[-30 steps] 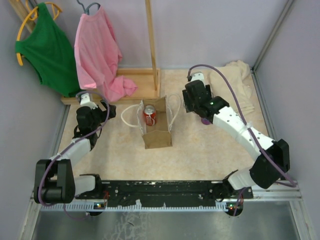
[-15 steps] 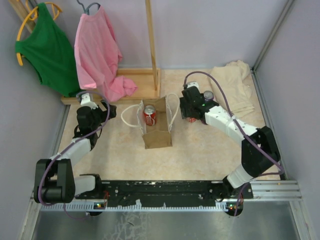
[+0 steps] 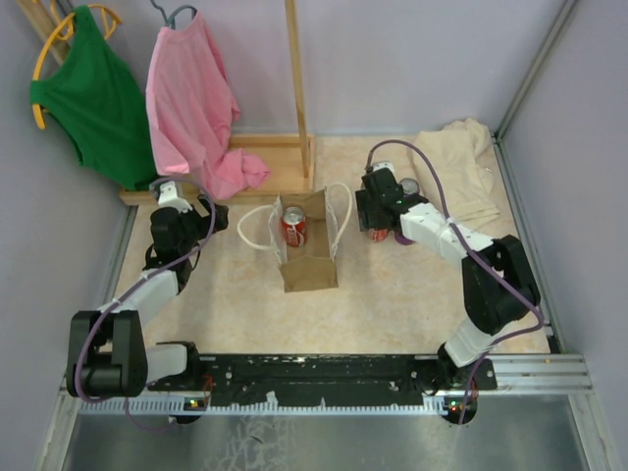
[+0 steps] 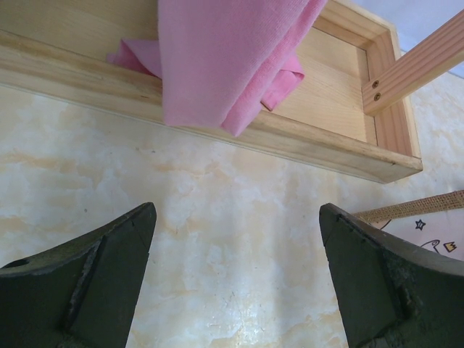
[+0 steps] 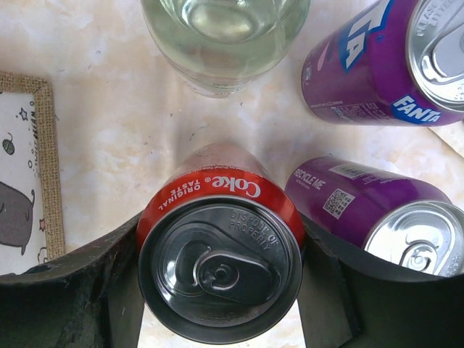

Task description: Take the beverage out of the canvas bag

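From above, the canvas bag [image 3: 312, 259] stands open mid-worktop with a red can [image 3: 294, 228] upright inside, my left claw [image 3: 193, 210] hangs toward the far left corner, and my right claw [image 3: 376, 231] sits just right of the bag. My left wrist view shows that claw spread wide over the worktop [image 4: 217, 188], near a wooden rack base [image 4: 319, 141] draped with pink cloth [image 4: 225, 58]. My right wrist view shows my claw pinching an upright Coke can [image 5: 220, 268] outside the bag, with two purple Fanta cans [image 5: 377, 65] [image 5: 391, 225] and a clear bottle [image 5: 225, 36] near it.

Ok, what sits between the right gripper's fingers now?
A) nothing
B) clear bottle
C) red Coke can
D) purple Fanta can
C: the right wrist view shows the right gripper closed against both sides of the red Coke can.
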Robot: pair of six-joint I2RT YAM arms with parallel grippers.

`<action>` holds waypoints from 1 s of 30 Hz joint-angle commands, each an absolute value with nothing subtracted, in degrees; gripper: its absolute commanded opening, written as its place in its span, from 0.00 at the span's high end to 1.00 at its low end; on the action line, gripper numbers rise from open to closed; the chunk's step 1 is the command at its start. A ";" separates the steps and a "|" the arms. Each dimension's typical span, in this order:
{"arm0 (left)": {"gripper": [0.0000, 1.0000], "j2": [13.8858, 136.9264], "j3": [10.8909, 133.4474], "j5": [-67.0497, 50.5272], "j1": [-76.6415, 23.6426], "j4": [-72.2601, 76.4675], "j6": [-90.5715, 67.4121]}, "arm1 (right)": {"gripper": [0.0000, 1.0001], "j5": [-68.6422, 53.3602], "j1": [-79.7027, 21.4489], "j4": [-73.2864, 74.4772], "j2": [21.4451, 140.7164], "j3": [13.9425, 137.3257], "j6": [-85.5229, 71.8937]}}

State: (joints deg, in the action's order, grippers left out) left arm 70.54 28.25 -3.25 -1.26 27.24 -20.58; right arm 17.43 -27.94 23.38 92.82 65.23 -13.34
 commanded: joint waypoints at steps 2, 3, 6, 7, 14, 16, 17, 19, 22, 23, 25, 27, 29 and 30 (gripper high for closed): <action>0.00 70.49 29.45 -3.71 -1.62 27.77 -19.95 | 1.00 15.91 -27.33 18.87 92.85 67.55 -14.47; 0.00 70.40 29.32 -3.61 -1.64 27.77 -19.87 | 1.00 15.66 -27.36 19.04 92.82 67.46 -14.66; 0.00 70.40 29.36 -3.60 -1.65 27.77 -19.94 | 0.97 15.32 -27.34 19.05 92.77 67.01 -14.68; 0.00 70.40 29.40 -3.65 -1.65 27.77 -20.03 | 0.92 15.14 -27.33 19.07 92.87 66.83 -14.60; 0.00 70.45 29.32 -3.79 -1.67 27.77 -20.05 | 0.77 15.86 -27.35 18.18 93.18 65.74 -14.59; 0.00 70.34 29.19 -3.63 -1.60 27.77 -20.06 | 0.77 16.04 -27.33 17.93 93.56 65.74 -14.51; 0.00 70.24 29.24 -3.56 -1.65 27.77 -20.02 | 0.76 16.16 -27.38 17.84 93.78 65.75 -14.43; 0.00 70.09 29.11 -3.52 -1.64 27.77 -20.03 | 0.76 16.19 -27.34 17.77 94.20 65.88 -14.33; 0.00 70.04 29.09 -3.36 -1.63 27.69 -20.03 | 0.70 16.28 -27.44 17.81 94.22 66.00 -14.33; 0.00 69.97 29.12 -3.33 -1.66 27.69 -20.00 | 0.60 16.30 -27.35 17.76 95.95 66.01 -14.33; 0.00 70.04 29.11 -3.34 -1.66 27.69 -19.90 | 0.36 16.51 -27.38 17.86 96.55 66.02 -14.33; 0.00 70.00 29.09 -3.34 -1.62 27.64 -20.01 | 0.23 16.83 -27.38 17.99 96.65 66.01 -14.41; 0.00 70.13 29.20 -3.40 -1.67 27.66 -19.99 | 0.18 16.99 -27.43 18.03 96.38 66.01 -14.20; 0.00 70.14 29.19 -3.38 -1.60 27.68 -20.02 | 0.16 17.14 -27.39 17.95 96.09 66.01 -14.08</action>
State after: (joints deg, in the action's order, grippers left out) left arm 70.54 28.25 -3.20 -1.26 27.03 -20.56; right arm 15.62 -27.83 20.78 96.49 64.86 -14.11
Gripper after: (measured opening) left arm 0.998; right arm 0.808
